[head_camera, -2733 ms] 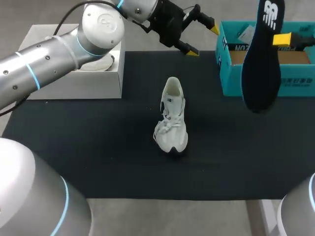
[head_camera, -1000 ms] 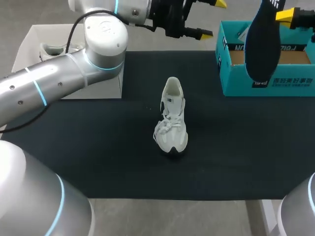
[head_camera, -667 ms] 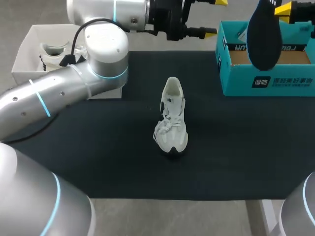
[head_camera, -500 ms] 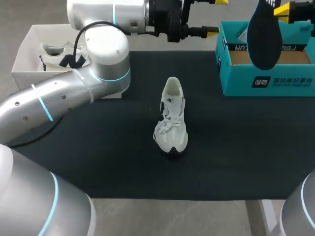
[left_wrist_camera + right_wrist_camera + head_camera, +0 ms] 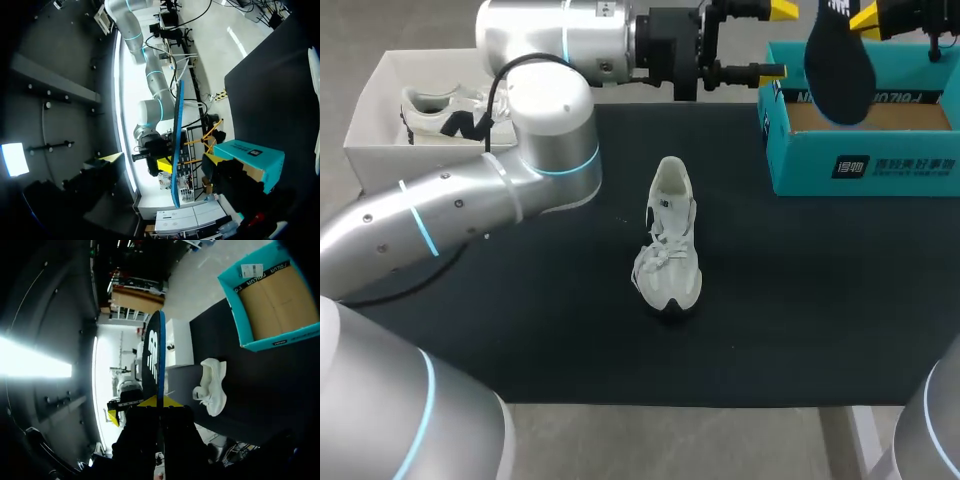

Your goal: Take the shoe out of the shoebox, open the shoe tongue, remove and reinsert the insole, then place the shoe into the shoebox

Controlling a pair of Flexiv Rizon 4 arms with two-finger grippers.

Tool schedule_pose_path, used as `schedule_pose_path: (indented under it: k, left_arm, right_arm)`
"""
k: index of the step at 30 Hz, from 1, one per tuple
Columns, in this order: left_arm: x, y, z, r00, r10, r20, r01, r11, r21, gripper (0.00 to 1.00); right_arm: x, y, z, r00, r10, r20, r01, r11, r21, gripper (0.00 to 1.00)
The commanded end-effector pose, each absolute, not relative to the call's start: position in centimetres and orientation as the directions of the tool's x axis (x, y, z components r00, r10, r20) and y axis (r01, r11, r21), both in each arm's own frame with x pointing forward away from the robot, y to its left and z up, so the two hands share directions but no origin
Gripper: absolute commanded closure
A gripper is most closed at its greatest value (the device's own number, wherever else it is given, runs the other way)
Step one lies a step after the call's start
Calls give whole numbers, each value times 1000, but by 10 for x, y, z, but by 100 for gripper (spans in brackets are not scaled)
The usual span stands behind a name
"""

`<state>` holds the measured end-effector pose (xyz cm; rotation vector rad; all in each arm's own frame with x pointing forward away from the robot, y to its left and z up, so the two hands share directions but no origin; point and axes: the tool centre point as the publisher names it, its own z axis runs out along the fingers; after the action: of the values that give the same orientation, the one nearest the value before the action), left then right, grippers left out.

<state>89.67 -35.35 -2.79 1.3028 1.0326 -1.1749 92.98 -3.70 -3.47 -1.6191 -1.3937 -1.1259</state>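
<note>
Head camera: right gripper [image 5: 868, 20] pinches the insole [image 5: 838, 60] above the teal shoebox [image 5: 865, 165], bare cardboard floor showing; left gripper [image 5: 775, 40] gapes; shoe [image 5: 670, 240] on the mat [image 5: 800, 300], second shoe [image 5: 435, 105] in the white box [image 5: 370, 105]. Left wrist: insole edge-on near the shoebox. Right wrist: insole clamped between fingers.

- Shoe [image 5: 668, 240] is sitting alone mid-mat [image 5: 800, 320], with bare mat showing on every side.
- Left arm [image 5: 520, 190] is stretching across the far left, its open gripper [image 5: 775, 40] hanging just beside the insole [image 5: 838, 60].
- Insole is hanging above the teal box [image 5: 860, 165], over its left end.
</note>
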Motion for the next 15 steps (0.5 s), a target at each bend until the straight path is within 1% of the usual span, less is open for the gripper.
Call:
schedule_pose_path:
  k: [1,7,8,9,10,11,12,13,15]
  left_arm:
    - [897,-369,-35,151,-70,-986,985,-68,156,0]
    - [895,-377,-40,166,-74,-983,983,-64,171,0]
    - [895,-378,-40,167,-74,-983,983,-64,172,10]
    - [895,-378,-41,169,-73,-983,983,-63,174,18]
    - [895,-379,-41,170,-74,-983,983,-63,174,21]
    - [895,-380,-42,169,-74,-983,983,-62,174,29]
    - [895,-380,-42,168,-75,-983,983,-58,173,45]
    - [896,-381,-43,170,-74,-983,983,-53,174,52]
    - [897,-384,-46,179,-65,-982,983,-36,182,55]
  right_arm:
    - [945,-27,-40,58,374,926,998,-46,-43,100]
    - [949,-18,-47,85,375,923,996,-59,-68,100]
    - [949,-17,-47,91,378,921,996,-57,-75,100]
    - [949,-17,-48,93,380,920,995,-56,-77,100]
    - [950,-16,-49,96,381,919,995,-58,-79,100]
    - [950,-15,-49,99,381,919,995,-61,-82,100]
    - [950,-14,-50,102,381,919,994,-63,-84,100]
    - [950,-14,-50,105,381,918,994,-65,-87,100]
    - [949,-14,-51,116,376,919,993,-75,-94,100]
